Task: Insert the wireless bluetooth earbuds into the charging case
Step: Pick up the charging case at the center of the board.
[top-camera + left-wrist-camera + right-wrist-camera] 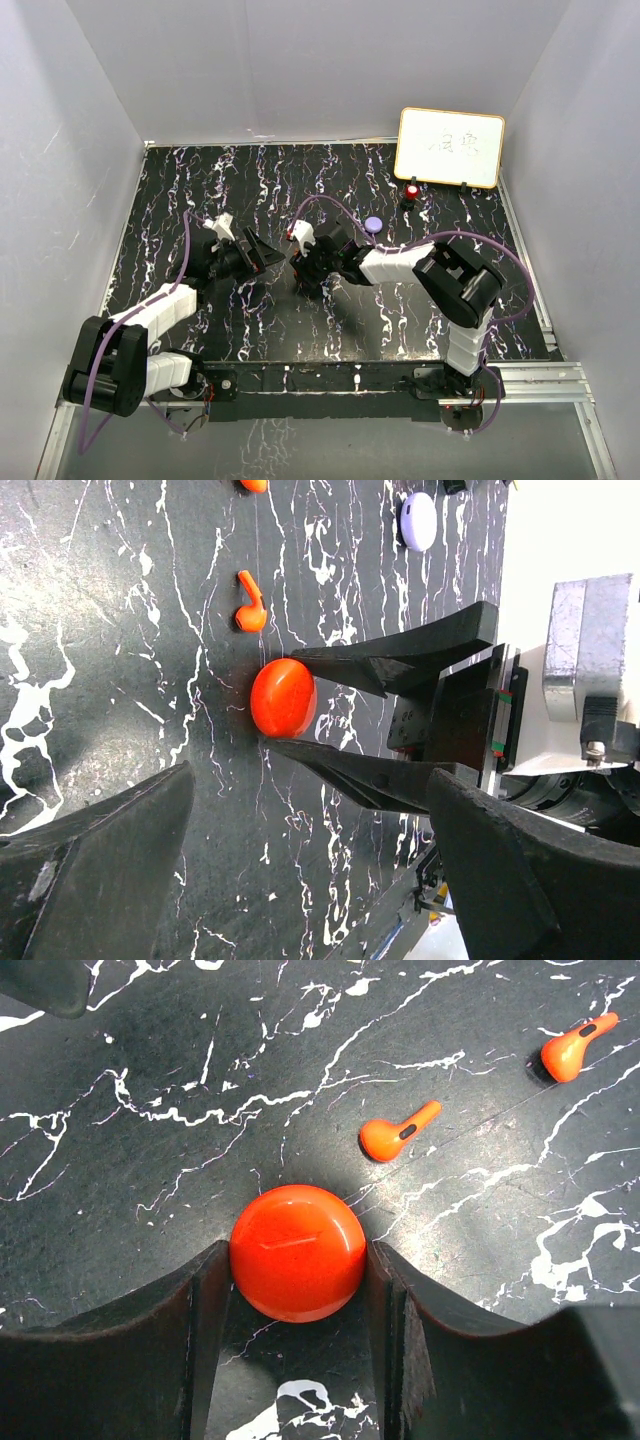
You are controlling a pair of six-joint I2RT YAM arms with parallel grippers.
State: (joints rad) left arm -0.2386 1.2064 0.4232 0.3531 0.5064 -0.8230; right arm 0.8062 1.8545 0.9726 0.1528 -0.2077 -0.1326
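The right wrist view is the plainest: the right gripper (298,1262) has its jaws closed in on the red charging case (298,1248), one finger touching each side, the case lying flat on the black marbled table (150,1060); two red stemmed earbuds lie loose beyond it, the nearer earbud (397,1132) just past the case and the farther earbud (575,1048) well off towards the corner, neither touching anything.

The left wrist view shows the same pinch from the side, which the right wrist cannot; both black fingertips meet the case's rim, and a shut pale purple case (417,520) lies well beyond; this view also frames its own wide-spread jaws, with nothing held between them.

Only the overhead view shows both arms at once; the left gripper (258,252) faces the right one at mid-table, near but apart; a red speck beside the right wrist may be the case or an earbud, too small to tell; a whiteboard (450,148) stands at the far right corner.
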